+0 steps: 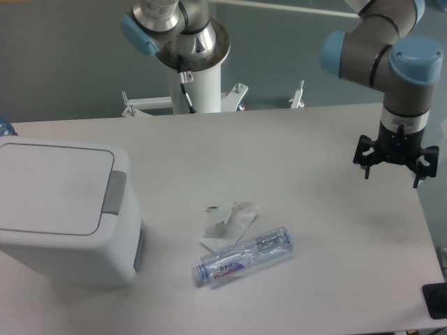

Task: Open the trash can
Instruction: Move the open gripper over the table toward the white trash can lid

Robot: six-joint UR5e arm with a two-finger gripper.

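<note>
A large boxy white plastic trash can [66, 213] with rounded corners sits at the left end of the pale table [314, 230], near the front edge. Its flat white lid [52, 187] lies closed and level on top, and a grey rectangular push tab [116, 192] runs along the lid's right edge.

Far across the table, over the right side, the arm's black two-finger gripper [396, 171] hangs pointing down at a slight tilt, above the tabletop and touching nothing. Its two fingers stand spread wide apart with only air between them. It is well apart from the bin.

Between the two, nearer the front of the table, a clear plastic bottle [243, 255] with a blue cap and a printed label lies on its side, angled with the cap end toward the bin. Just behind it, touching or nearly touching, rests a crumpled piece of whitish wrapper [229, 222]. The arm's white pedestal [195, 77] stands behind the table's far edge.
</note>
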